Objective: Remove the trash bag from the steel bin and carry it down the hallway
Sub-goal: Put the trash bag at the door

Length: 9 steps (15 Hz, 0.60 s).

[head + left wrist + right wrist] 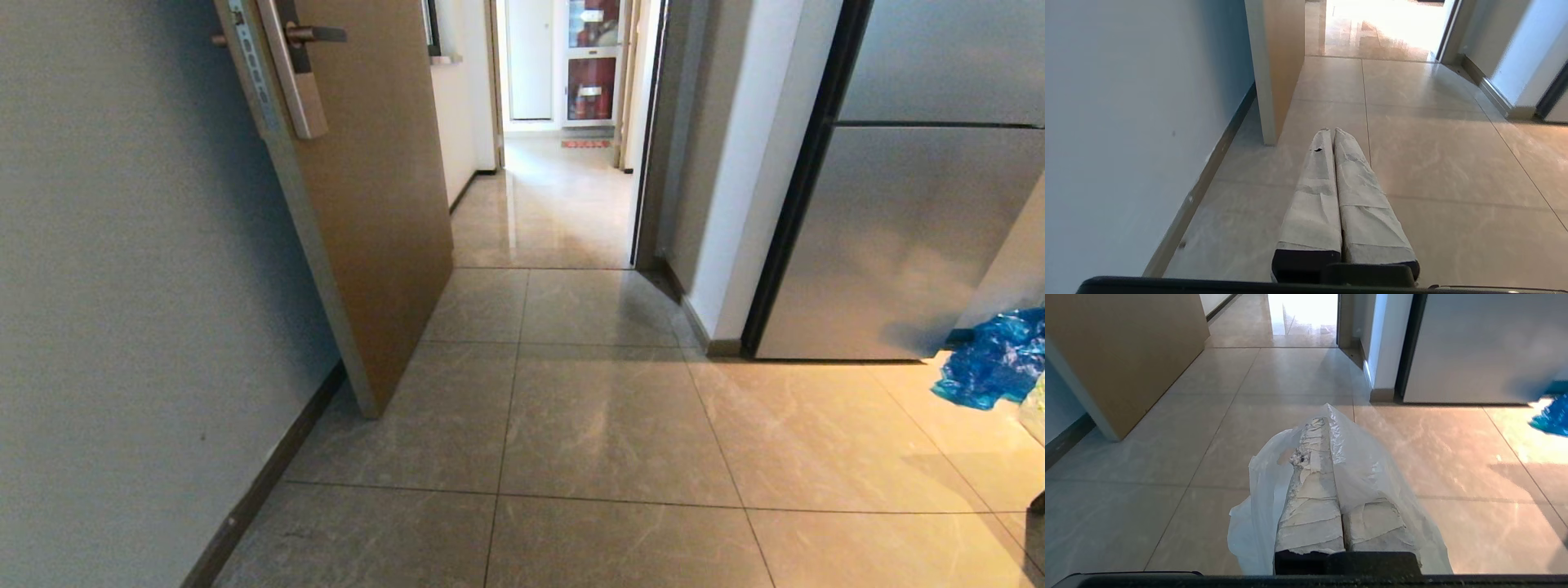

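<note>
Your right hand (1327,420) is clenched on the bag (1372,473). The thin white plastic drapes over its fingers, above the floor (604,425). Your left hand (1331,132) is pressed closed with nothing in it. Ahead of you, past the open door (367,204), lies the shiny hallway (555,212). A blue bag (992,359) sits by the fridge (914,229).

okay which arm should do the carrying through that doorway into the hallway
Right. The right gripper has its jaws shut on the trash bag, draped over them. The left gripper is shut and empty.
</note>
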{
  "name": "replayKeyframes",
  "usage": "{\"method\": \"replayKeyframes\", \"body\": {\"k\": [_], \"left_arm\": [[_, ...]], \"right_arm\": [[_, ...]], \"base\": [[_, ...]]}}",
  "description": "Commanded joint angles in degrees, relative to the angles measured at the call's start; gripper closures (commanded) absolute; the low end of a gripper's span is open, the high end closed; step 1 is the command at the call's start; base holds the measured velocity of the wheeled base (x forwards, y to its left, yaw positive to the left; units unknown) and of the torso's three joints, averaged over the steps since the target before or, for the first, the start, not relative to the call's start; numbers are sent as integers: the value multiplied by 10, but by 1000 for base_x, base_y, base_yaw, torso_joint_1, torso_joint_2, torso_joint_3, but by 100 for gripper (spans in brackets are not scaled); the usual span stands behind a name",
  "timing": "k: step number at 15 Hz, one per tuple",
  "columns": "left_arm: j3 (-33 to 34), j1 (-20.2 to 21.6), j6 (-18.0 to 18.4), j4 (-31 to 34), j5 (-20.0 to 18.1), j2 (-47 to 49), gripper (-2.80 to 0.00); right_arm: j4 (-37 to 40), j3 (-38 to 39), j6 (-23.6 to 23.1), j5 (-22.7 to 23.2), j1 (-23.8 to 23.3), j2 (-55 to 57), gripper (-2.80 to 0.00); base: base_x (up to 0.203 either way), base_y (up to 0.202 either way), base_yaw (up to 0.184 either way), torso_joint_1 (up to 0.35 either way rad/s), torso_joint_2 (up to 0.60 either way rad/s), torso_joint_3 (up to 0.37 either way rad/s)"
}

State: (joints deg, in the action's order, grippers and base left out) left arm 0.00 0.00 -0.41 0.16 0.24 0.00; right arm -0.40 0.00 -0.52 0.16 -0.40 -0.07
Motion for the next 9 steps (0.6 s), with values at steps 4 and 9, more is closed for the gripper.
{"method": "replayKeyframes", "body": {"k": [4, 9], "left_arm": [[0, 0, 0, 0, 0, 0, 0], [0, 0, -1, 0, 0, 0, 0]], "right_arm": [[0, 0, 0, 0, 0, 0, 0], [0, 0, 0, 0, 0, 0, 0]], "base": [[192, 0, 0, 1, 4, 3], [191, 0, 2, 2, 4, 1]]}}
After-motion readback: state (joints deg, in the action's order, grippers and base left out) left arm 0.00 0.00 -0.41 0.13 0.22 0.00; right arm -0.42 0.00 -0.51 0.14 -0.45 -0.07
